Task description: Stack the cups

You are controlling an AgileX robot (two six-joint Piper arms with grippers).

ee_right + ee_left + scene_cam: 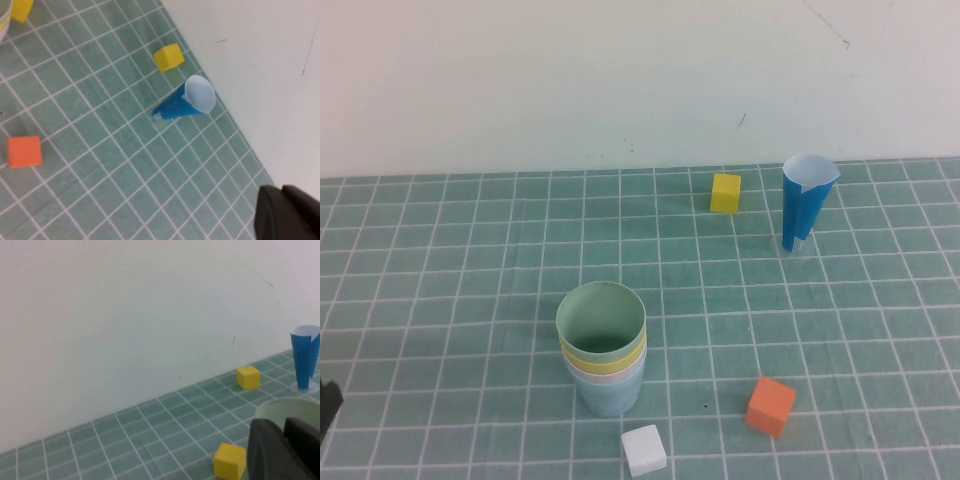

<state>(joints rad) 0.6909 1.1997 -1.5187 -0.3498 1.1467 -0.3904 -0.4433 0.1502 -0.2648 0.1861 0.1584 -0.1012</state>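
4 cups (602,360) are standing nested in 1 upright stack near the front of the tiled tabletop (450,260), green innermost, then yellow, pink and light blue outermost. We are seeing a white cube (644,449) just beside its base, an orange cube (771,406) near, and a yellow cube (725,192) and blue cone cup (806,200) well apart. Our left tool (282,450) is hovering near the stack's rim, our right tool (287,212) above the tabletop; the left is nearly closed, the right fully shut.

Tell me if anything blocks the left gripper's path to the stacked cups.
Nothing visible does. The left gripper sits at the table's near-left edge; bare tiles lie between it and the stacked cups. The right gripper shows only in its wrist view.
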